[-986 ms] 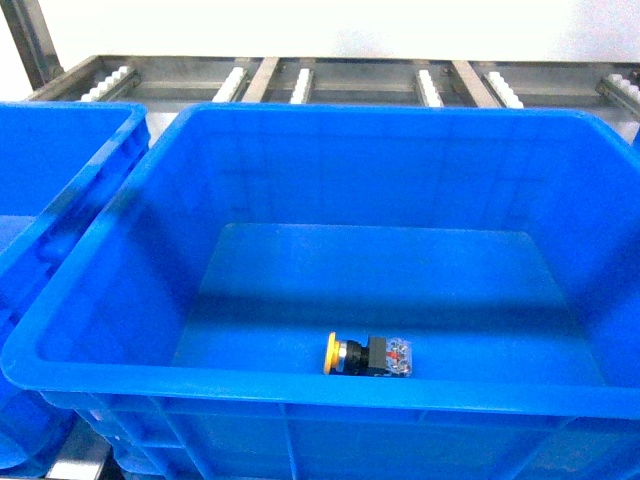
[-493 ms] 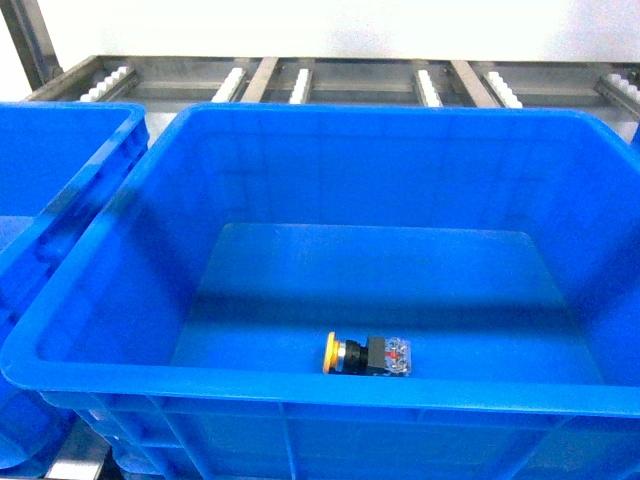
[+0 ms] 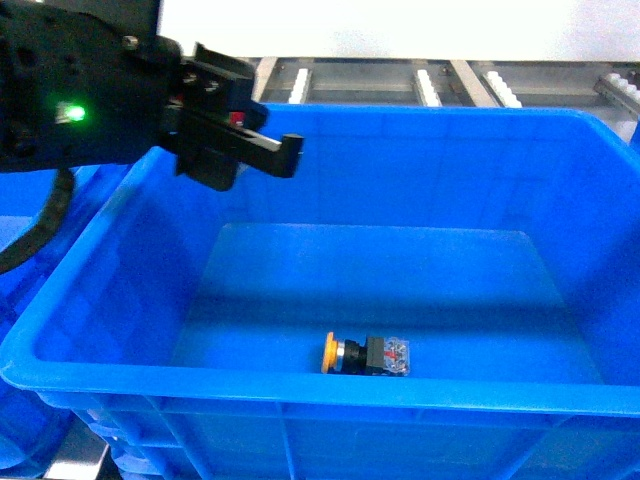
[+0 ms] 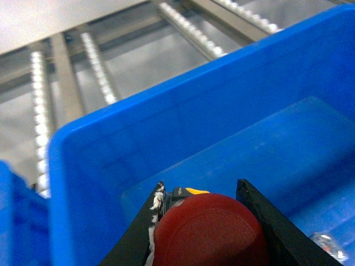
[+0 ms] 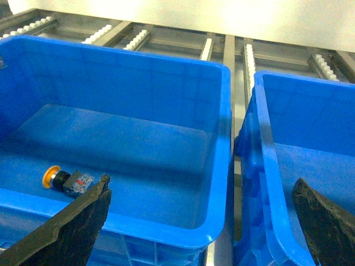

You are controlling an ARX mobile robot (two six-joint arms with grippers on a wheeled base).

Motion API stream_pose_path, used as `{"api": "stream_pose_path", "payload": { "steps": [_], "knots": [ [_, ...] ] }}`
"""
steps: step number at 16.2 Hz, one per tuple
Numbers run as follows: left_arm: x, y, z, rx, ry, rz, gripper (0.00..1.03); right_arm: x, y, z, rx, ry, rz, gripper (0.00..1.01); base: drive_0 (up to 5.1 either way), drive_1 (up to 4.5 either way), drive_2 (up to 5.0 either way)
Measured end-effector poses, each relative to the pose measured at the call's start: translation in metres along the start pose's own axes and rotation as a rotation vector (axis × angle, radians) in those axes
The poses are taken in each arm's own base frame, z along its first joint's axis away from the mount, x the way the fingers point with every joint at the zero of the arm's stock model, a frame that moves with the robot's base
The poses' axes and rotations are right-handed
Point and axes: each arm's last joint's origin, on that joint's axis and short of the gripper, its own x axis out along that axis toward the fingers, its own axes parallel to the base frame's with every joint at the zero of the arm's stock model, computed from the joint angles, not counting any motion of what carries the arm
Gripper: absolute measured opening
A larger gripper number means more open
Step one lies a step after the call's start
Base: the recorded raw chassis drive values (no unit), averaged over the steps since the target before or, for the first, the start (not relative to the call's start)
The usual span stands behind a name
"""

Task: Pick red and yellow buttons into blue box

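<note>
The blue box (image 3: 300, 395) fills the head view. The yellow button (image 3: 366, 356) lies on its side on the box floor near the front wall, also visible in the right wrist view as the yellow button (image 5: 65, 180). My left gripper (image 3: 268, 150) hangs above the box's back-left corner. In the left wrist view my left gripper (image 4: 199, 194) is shut on the red button (image 4: 208, 230), whose red cap fills the gap between the black fingers. My right gripper (image 5: 202, 221) is open and holds nothing, over the gap between the blue box (image 5: 222, 111) and the neighbouring crate.
A second blue crate (image 5: 310, 127) stands close to the right of the box, and another blue crate (image 3: 20, 440) to its left. Metal roller rails (image 3: 430, 85) run behind them. The box walls are tall.
My left arm has come into the head view from the left, carrying the red button over the box's back-left corner. The yellow button has not moved.
</note>
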Motion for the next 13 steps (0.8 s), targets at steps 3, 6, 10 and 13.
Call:
{"api": "stream_pose_path", "payload": {
  "steps": [3,6,10,13],
  "knots": [
    [0.029,-0.003,0.008,-0.067,0.039,-0.074,0.31,0.000,0.000,0.000,0.000,0.000,0.000,0.98,0.0,0.00,0.0],
    [0.053,-0.012,-0.023,-0.126,0.170,-0.103,0.31,0.000,0.000,0.000,0.000,0.000,0.000,0.98,0.0,0.00,0.0],
    [0.060,-0.038,-0.039,-0.152,0.244,-0.197,0.32,0.000,0.000,0.000,0.000,0.000,0.000,0.98,0.0,0.00,0.0],
    [0.062,-0.042,-0.029,-0.135,0.219,-0.190,0.67,0.000,0.000,0.000,0.000,0.000,0.000,0.98,0.0,0.00,0.0]
  ]
}}
